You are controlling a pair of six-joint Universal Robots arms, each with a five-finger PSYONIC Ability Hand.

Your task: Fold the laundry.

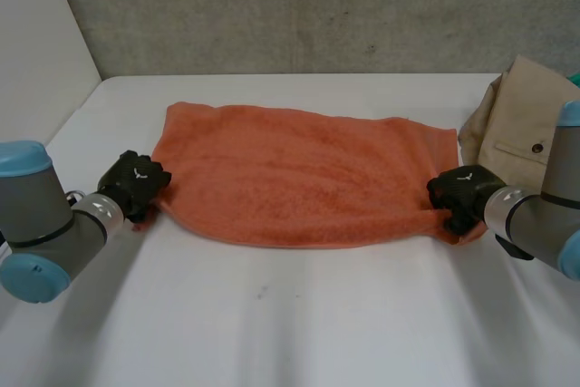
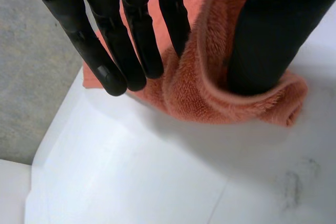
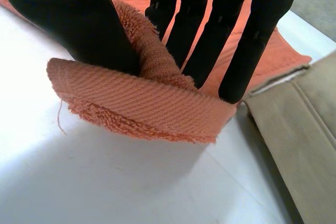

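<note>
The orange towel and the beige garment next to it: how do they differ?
The orange towel is fluffy terry; the beige garment is smooth cloth with a button. The orange towel lies spread out mid-table; the beige garment sits bunched at the robot's right. The left hand and right hand each pinch a near corner of the orange towel; the beige garment is untouched. Both rest on the white table.

The near half of the table (image 1: pixel 290 324) is bare in front of the orange towel (image 1: pixel 299 183), open from side to side. A narrower bare strip runs behind the towel up to the grey wall (image 1: pixel 317 6). A beige garment (image 1: pixel 517 115) crowds the far right corner, just beside the towel's right edge and the right hand (image 1: pixel 460 195). A white side panel (image 1: pixel 36 43) bounds the table's left.
</note>
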